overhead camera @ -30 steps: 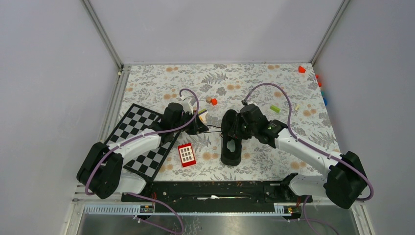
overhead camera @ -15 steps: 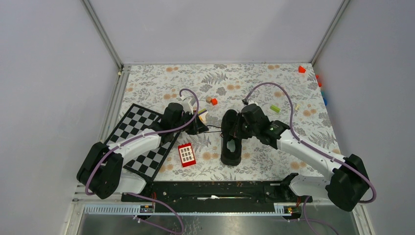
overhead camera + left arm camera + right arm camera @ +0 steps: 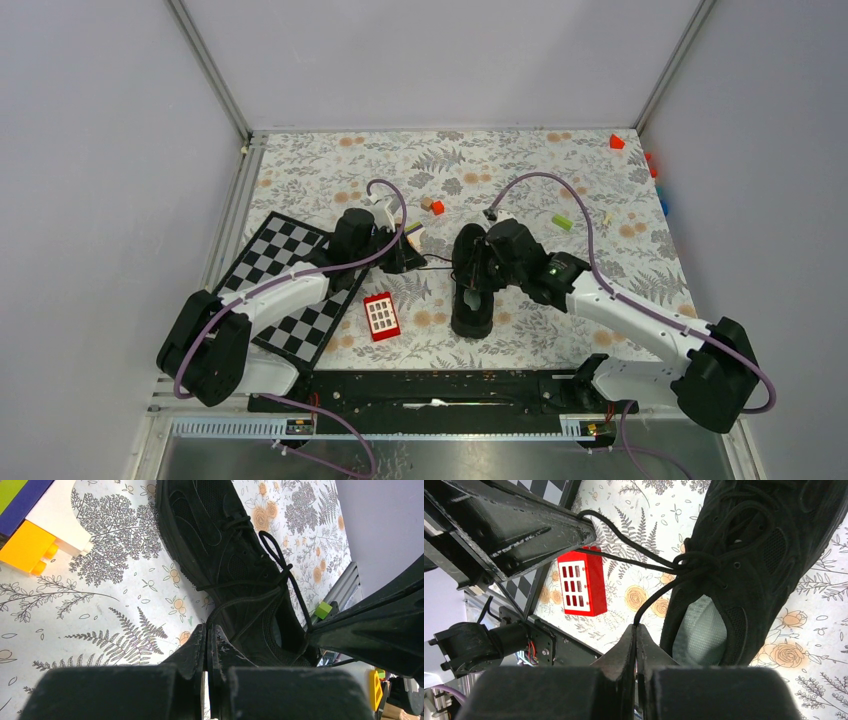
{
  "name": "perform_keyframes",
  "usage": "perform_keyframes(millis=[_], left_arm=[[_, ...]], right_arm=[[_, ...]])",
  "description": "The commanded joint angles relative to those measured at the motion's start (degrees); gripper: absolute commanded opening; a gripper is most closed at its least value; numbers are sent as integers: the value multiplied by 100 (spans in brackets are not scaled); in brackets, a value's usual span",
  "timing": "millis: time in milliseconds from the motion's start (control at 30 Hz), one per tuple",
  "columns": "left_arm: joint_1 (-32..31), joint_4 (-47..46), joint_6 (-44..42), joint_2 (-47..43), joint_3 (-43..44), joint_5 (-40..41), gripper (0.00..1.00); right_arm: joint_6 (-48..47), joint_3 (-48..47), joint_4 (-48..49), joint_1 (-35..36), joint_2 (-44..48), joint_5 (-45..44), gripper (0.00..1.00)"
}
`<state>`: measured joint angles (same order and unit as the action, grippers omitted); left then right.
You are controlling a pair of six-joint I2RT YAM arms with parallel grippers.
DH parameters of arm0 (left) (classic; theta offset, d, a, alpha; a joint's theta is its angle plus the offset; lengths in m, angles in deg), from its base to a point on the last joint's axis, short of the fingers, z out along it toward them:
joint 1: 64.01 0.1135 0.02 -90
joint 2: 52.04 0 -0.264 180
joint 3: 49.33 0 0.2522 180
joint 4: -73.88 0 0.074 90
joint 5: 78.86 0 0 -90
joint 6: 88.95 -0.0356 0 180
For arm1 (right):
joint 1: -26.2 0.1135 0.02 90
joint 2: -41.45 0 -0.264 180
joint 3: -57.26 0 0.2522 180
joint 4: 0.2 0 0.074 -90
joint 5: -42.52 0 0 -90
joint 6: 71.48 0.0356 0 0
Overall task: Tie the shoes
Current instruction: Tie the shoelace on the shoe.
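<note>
Black all over, the sneaker [image 3: 472,305] sits on its sole near the middle of the flower-printed table [image 3: 600,180], between the two arms, with its heel toward their bases and its pale grey insole [image 3: 699,630] showing through the opening. Its thin laces [image 3: 659,560] gather into a small tangle at the top of the throat [image 3: 694,562], which reads as a first crossing or a loose knot; how tight it is cannot be told. From there a doubled strand runs out as a narrow loop to the tip of the left tool [image 3: 206,630], whose fingers are pressed together on it. A single strand drops to the right tool [image 3: 636,627], which is closed just as fully and pinches that lace at its fingertips. Both strands curve a little and lead away from the shoe on the same side. Judging by this, the task is partway through: the laces are crossed and in hand, but no finished bow lies on the shoe, so the second loop has yet to be formed, wrapped and pulled snug. A red block [image 3: 381,316] lies just left of the sneaker, and beyond it a chessboard [image 3: 280,285] sits under the left arm.
</note>
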<state>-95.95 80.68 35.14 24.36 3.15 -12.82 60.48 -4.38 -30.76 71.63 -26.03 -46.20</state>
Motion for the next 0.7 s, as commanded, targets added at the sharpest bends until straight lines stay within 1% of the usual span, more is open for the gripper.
perform_keyframes(millis=[0, 367, 667], left_arm=[[-22, -105, -86, -37, 250, -6, 0], [-22, -53, -109, -13, 276, -12, 0], [-22, -17, -137, -20, 274, -5, 0]], right_arm=[[85, -207, 193, 110, -78, 57, 0], [76, -224, 260, 124, -179, 91, 0], [109, -39, 443, 125, -305, 217, 0]])
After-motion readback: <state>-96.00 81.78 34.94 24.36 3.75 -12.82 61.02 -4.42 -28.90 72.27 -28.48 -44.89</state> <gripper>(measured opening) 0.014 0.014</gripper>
